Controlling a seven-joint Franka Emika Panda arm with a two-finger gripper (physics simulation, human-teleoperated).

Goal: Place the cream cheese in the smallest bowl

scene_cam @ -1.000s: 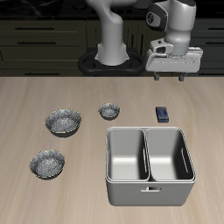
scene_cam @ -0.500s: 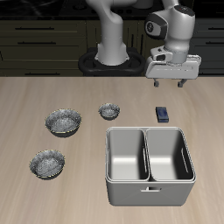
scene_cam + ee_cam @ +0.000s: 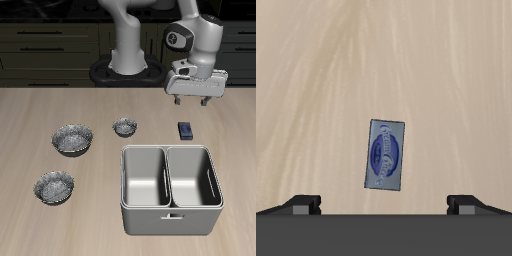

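Three speckled silvery metal bowls on the wooden table (image 3: 40, 105): smallest bowl (image 3: 124, 126) near the table's middle, a wider bowl (image 3: 72, 139) beside it, another wide bowl (image 3: 54, 186) nearer the front edge. Cream cheese (image 3: 186, 129) flat on the bare tabletop, just behind the far rim of the grey double-compartment bin (image 3: 170, 187), well apart from the smallest bowl. Box face up in the wrist view (image 3: 385, 155), pale silvery blue with a dark blue oval patch, slightly tilted, touching nothing but the table. Gripper (image 3: 193, 100) above the table, behind the cream cheese and clear of it. Fingers (image 3: 304, 203) spread wide apart, one fingertip at each side of the wrist view, nothing between them. Cream cheese between the two fingertips in that view but well below them, on the table surface. Both bin compartments visible from above, with grey walls and a small handle on the front wall.
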